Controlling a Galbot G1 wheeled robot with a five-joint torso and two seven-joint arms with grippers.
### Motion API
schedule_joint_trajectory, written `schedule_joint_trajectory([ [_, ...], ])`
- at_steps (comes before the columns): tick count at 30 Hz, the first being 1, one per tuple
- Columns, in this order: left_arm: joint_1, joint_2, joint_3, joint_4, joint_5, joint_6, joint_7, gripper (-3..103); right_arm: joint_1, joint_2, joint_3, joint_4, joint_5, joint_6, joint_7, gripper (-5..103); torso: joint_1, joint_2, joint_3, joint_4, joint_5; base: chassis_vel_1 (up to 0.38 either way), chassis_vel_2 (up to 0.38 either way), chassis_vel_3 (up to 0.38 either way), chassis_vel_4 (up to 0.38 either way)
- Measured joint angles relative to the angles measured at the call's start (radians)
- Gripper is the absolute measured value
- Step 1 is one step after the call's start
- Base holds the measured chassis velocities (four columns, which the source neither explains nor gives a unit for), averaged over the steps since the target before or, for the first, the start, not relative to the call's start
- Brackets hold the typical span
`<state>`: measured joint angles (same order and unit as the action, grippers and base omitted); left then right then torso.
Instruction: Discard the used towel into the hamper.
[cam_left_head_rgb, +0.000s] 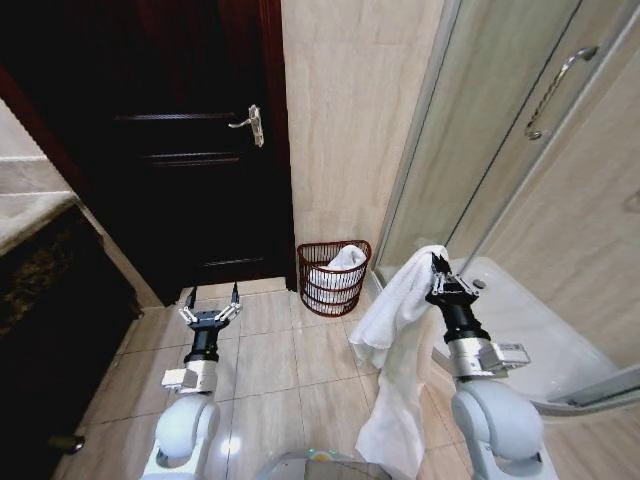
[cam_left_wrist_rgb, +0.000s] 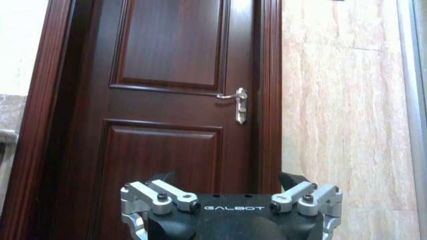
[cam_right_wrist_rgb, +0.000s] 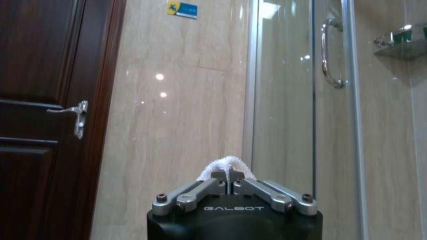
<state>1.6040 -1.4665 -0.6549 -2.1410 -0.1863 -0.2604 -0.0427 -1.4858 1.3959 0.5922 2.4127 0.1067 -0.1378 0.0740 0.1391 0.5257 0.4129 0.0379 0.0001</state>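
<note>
A long white towel (cam_left_head_rgb: 395, 350) hangs from my right gripper (cam_left_head_rgb: 437, 264), which is shut on its top edge; a tuft of the towel (cam_right_wrist_rgb: 227, 164) pokes out between the closed fingers in the right wrist view. The towel drapes down almost to the floor on the right. The hamper (cam_left_head_rgb: 333, 278), a small dark reddish-brown open-weave basket, stands on the floor against the beige wall, ahead and left of the towel, with white cloth (cam_left_head_rgb: 345, 262) inside it. My left gripper (cam_left_head_rgb: 211, 300) is open and held low on the left, facing the dark door.
A dark wooden door (cam_left_head_rgb: 190, 140) with a silver handle (cam_left_head_rgb: 250, 122) fills the back left. A glass shower enclosure (cam_left_head_rgb: 500, 130) with a raised white base (cam_left_head_rgb: 520, 320) stands at right. A dark vanity cabinet (cam_left_head_rgb: 50, 320) lines the left side. Tiled floor lies between.
</note>
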Motion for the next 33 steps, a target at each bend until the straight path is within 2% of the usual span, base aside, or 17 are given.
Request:
schedule_joint_trajectory([
  [33,-0.004,0.004,0.001,0.007,-0.001,0.009,0.0,100,0.007,-0.002,-0.002,-0.002,0.0,0.0,-0.002,2,0.056,0.137,0.081,0.0,-0.0001,0.0,0.0,0.0,0.0],
])
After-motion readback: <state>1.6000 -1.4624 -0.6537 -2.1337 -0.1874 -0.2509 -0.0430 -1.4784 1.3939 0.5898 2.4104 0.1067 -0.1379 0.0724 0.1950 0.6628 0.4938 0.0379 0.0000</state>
